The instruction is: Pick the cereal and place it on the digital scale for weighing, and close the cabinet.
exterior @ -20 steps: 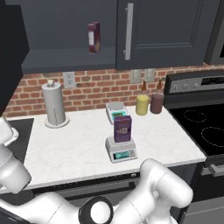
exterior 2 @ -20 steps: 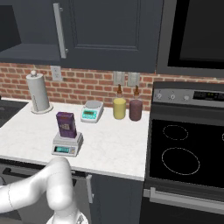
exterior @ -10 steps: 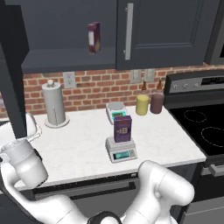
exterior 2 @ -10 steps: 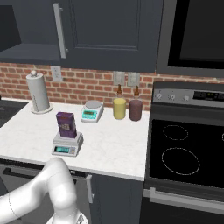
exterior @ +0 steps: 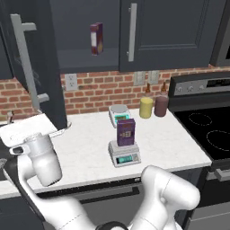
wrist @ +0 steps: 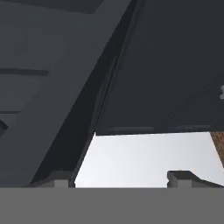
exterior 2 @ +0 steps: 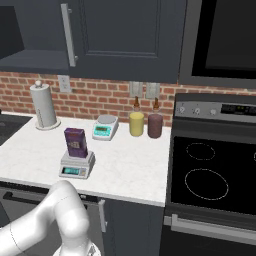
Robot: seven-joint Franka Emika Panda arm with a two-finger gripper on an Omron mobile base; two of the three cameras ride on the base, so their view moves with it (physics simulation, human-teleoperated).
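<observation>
The cereal [exterior: 126,131] [exterior 2: 75,142], a dark purple box, stands upright on the platform of the digital scale [exterior: 124,154] [exterior 2: 76,165] in the middle of the counter. The cabinet's left door [exterior: 42,67] hangs part-open, its long silver handle [exterior: 26,67] facing me; the right door [exterior: 170,33] [exterior 2: 125,35] is shut. My gripper [wrist: 120,178] is low beside the open door's bottom edge [wrist: 153,129], fingertips [wrist: 179,176] apart with nothing between them. My white wrist [exterior: 27,128] shows at the counter's left end.
A maroon box [exterior: 95,38] stands on the open cabinet shelf. A smaller white scale [exterior: 118,114] [exterior 2: 104,129], a yellow jar [exterior: 146,107] and a dark red jar [exterior: 161,105] stand by the brick wall. A paper towel roll [exterior 2: 44,106] is at left, the stove [exterior 2: 215,170] at right.
The open cabinet door has swung to the right, toward shut, and now hides the paper towel roll in the left base view. My arm has risen at the left. Cereal and scale have not moved.
</observation>
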